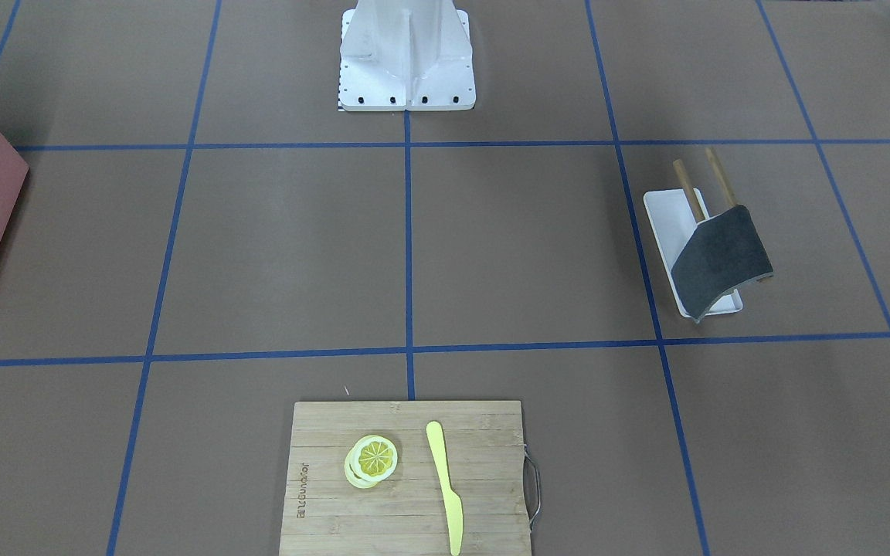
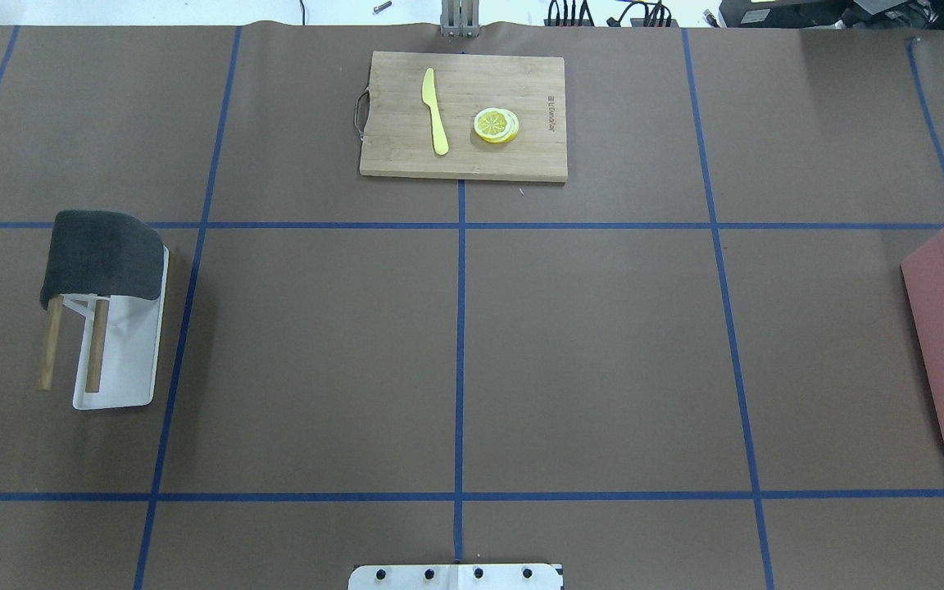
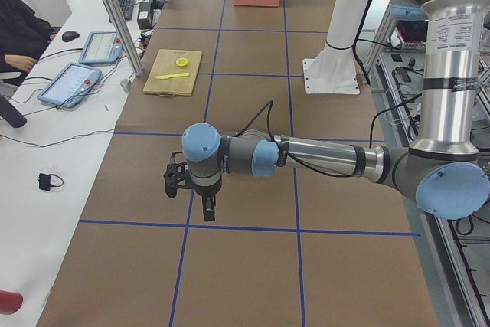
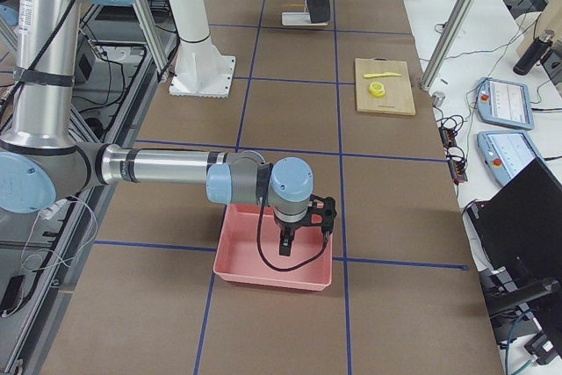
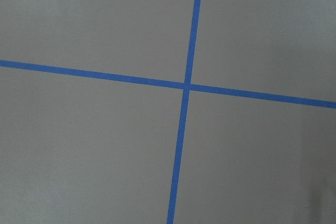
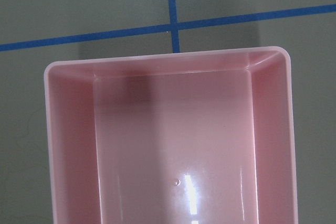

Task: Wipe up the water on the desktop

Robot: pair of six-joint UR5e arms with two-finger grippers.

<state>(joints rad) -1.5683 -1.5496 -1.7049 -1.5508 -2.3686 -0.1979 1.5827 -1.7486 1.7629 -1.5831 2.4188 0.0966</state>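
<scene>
A brown tabletop (image 2: 587,352), ruled into big rectangles by blue tape, fills the robot cell, and no puddle can be made out anywhere on it. The one wiping thing in sight, a dark cloth (image 2: 102,252), hangs over the far ends of two wooden bars (image 2: 95,344) above a white tray (image 2: 132,360) on the robot's left side, with the bars running near to far. The left tool (image 3: 208,214) hovers above bare tabletop further out at that left end, so it looks the nearer of the two to the cloth. The right tool (image 4: 285,248) hangs over a pink bin (image 4: 263,277) at the opposite end, well apart from the cloth. Whether either tool is spread or pressed together cannot be told from these side views. A bamboo cutting board (image 2: 406,156) lies at the far edge.
</scene>
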